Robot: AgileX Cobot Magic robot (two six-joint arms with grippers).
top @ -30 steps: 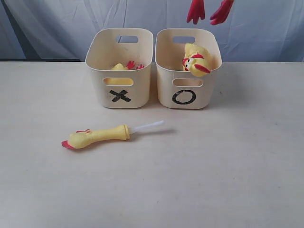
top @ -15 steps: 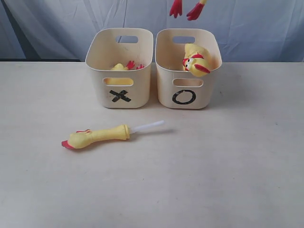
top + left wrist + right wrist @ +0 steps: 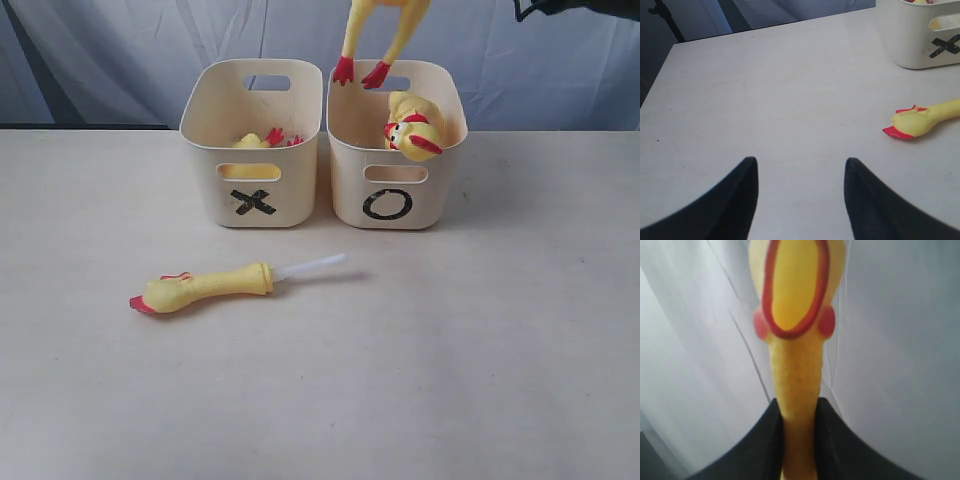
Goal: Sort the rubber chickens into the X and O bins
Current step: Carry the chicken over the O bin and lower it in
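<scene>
Right gripper (image 3: 800, 412) jaws pinch the whole rubber chicken (image 3: 372, 35) by its neck, feet dangling at the far rim of the O bin (image 3: 350, 190); best lower straight so both legs clear the rim before release; left gripper (image 3: 801, 164) jaws spread, idle over the table (image 3: 765, 90).

Pale tabletop (image 3: 520, 380), grey draped curtain (image 3: 120, 60)

Exterior faces table (image 3: 500, 350) frontally; left wrist, low, shares X bin (image 3: 912, 40); right seemingly faces curtain (image 3: 900, 340).
</scene>
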